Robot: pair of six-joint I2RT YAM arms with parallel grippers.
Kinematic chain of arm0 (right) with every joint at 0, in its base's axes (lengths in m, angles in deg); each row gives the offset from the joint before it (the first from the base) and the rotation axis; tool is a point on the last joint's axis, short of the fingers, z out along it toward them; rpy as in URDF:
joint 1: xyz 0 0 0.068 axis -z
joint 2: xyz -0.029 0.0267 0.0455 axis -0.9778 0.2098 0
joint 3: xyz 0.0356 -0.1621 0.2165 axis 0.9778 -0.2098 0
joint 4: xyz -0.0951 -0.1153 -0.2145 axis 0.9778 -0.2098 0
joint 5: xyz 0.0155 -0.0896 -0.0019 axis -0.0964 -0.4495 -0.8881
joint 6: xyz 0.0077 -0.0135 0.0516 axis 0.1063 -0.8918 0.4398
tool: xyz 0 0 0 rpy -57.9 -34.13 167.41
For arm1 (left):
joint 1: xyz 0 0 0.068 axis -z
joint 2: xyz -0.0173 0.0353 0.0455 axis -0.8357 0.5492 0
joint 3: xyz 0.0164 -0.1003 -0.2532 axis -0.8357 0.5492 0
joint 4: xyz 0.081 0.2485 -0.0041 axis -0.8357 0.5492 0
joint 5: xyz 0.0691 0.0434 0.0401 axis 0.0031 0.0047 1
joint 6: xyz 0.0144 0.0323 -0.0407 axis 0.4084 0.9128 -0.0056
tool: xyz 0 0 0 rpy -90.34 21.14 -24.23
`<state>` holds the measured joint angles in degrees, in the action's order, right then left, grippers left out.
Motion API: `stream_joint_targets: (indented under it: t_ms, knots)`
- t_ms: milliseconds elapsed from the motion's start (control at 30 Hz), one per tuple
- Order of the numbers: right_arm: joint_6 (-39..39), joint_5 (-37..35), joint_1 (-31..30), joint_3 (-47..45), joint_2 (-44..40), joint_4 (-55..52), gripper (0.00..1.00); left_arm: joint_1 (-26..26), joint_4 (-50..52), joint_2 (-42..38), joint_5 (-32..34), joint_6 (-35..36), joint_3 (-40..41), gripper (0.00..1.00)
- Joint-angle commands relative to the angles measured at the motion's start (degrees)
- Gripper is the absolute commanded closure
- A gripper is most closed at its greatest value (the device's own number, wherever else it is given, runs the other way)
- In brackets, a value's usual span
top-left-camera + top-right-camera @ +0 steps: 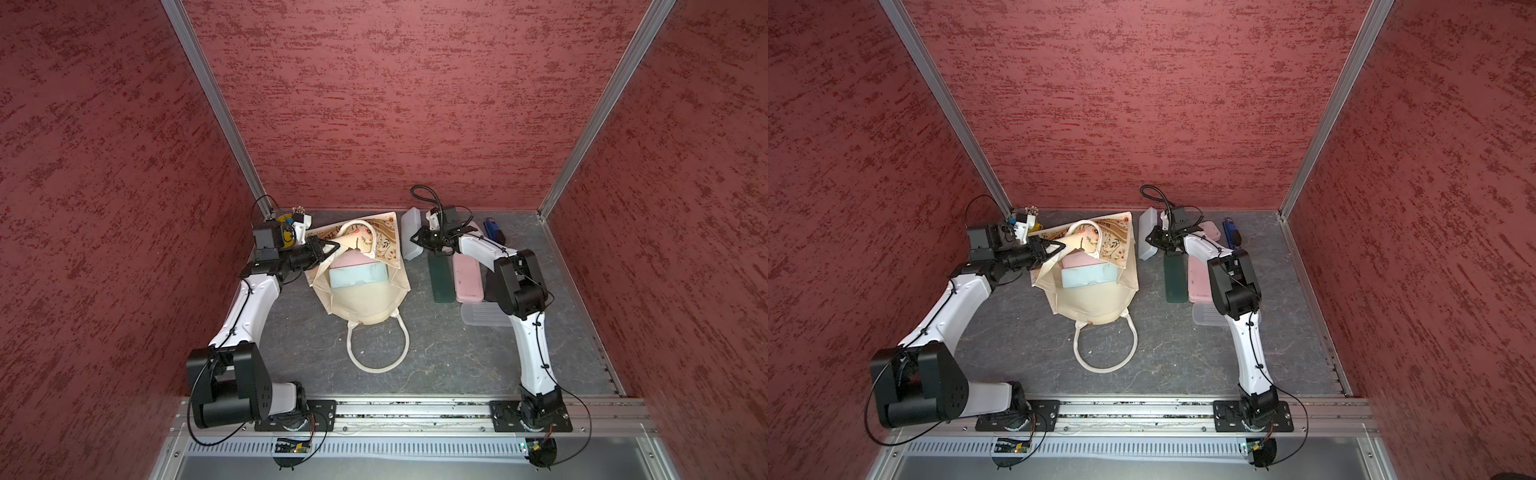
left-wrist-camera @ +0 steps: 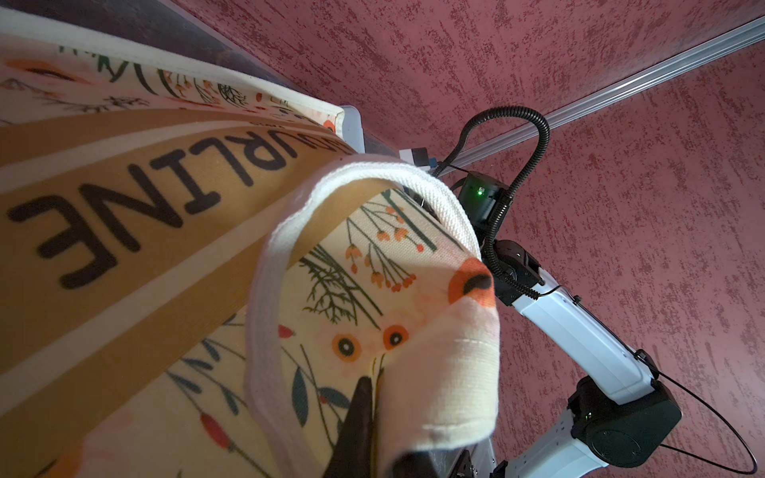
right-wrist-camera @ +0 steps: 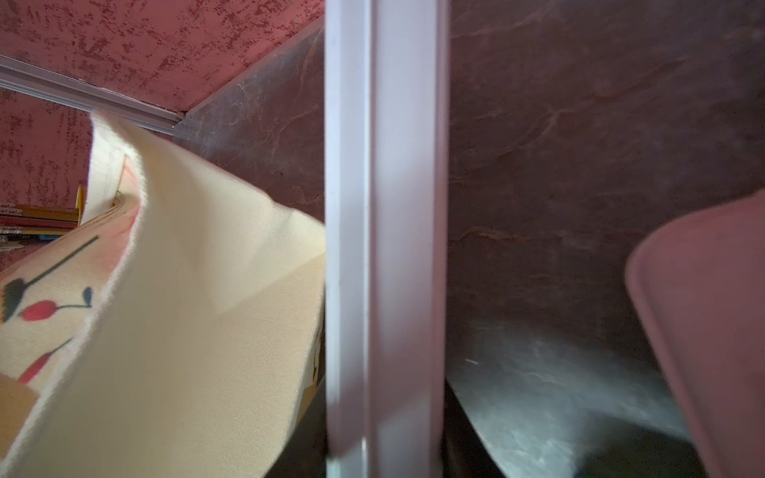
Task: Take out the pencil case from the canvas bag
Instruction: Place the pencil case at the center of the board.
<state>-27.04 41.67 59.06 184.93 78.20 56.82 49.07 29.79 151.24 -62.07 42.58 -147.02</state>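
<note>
The cream floral canvas bag (image 1: 365, 303) (image 1: 1092, 303) lies mid-table with its mouth held up. My left gripper (image 1: 332, 247) (image 1: 1059, 247) (image 2: 374, 397) is shut on the bag's rim, cloth (image 2: 124, 207) folded over a dark finger (image 2: 360, 418). Inside the mouth lie a pink pencil case (image 1: 353, 262) and a light blue one (image 1: 359, 278). Just right of the bag, my right gripper (image 1: 417, 241) (image 1: 1152, 241) (image 3: 385, 455) is shut on a translucent white pencil case (image 1: 409, 226) (image 3: 385, 248), outside the bag (image 3: 186, 331).
Right of the bag lie a dark green case (image 1: 441, 278), a pink case (image 1: 467, 278), a clear case (image 1: 484, 318) and a blue item (image 1: 494, 230). A small yellow bucket (image 1: 286, 224) stands in the back left corner. The bag's white handle (image 1: 378, 349) loops toward the front.
</note>
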Motion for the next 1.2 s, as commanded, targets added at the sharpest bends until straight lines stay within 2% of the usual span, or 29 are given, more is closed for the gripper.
stream_joint_targets:
  t_ms: [0, 400, 767, 1167]
  knots:
    - [0.80, 0.28, 1.07, 1.55, 1.10, 0.74, 0.76, -0.12, -0.93, -0.15, -0.48, -0.66, 0.97, 0.97]
    - [0.08, -3.54, 1.38, 1.64, -0.13, -1.02, 0.52, -0.12, -1.62, -0.25, -0.77, -0.94, 1.15, 0.97]
    - [-1.00, -8.16, 1.43, 1.65, -2.18, -2.79, 0.46, -0.12, -1.69, -0.29, -0.84, -1.02, 1.15, 0.97]
    - [-0.97, -8.49, 1.24, 0.16, -5.33, -2.24, 0.46, -0.12, -1.55, -0.46, -1.08, -1.15, 1.15, 0.97]
